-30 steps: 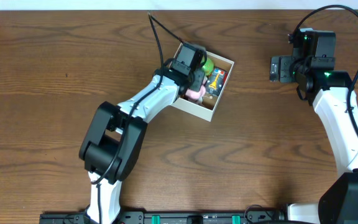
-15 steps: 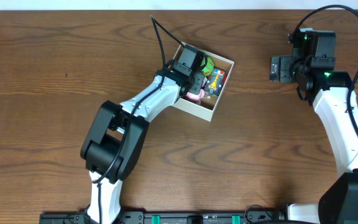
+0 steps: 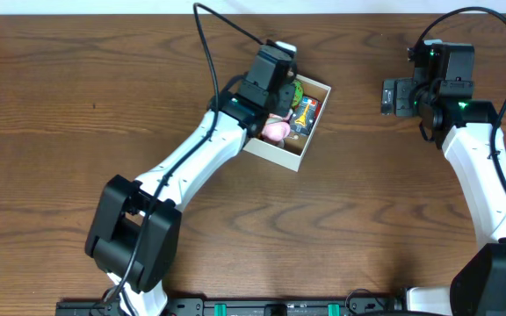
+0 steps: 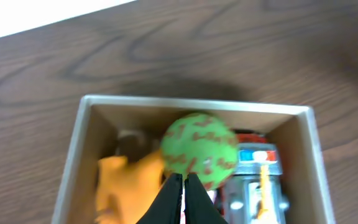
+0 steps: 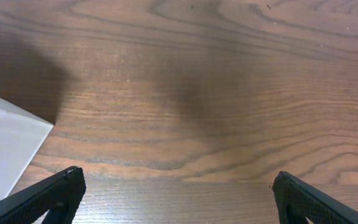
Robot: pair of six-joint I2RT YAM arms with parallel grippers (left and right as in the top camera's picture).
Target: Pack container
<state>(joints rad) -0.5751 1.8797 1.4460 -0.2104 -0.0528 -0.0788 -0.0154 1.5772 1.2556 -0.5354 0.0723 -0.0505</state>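
Note:
The container point(image 3: 281, 154) is a small white cardboard box with a brown inside, at the table's upper middle. It holds a green ball with brown marks point(image 4: 199, 149), an orange toy point(image 4: 126, 183), a pink toy point(image 3: 275, 131) and a red, blue and silver toy point(image 4: 258, 180). My left gripper point(image 4: 184, 177) is shut and empty, held above the box with its tips over the green ball's near edge. My right gripper point(image 5: 176, 180) is open and empty over bare table, to the right of the box point(image 5: 8, 146).
The brown wooden table point(image 3: 367, 219) runs to a white strip along the far edge point(image 4: 42, 15). The left arm point(image 3: 191, 162) reaches diagonally from the front left to the box. The right arm point(image 3: 490, 167) stands at the far right.
My left gripper has risen out of the box and moved slightly toward the far edge. The pink toy now shows in the box. The right arm has not moved.

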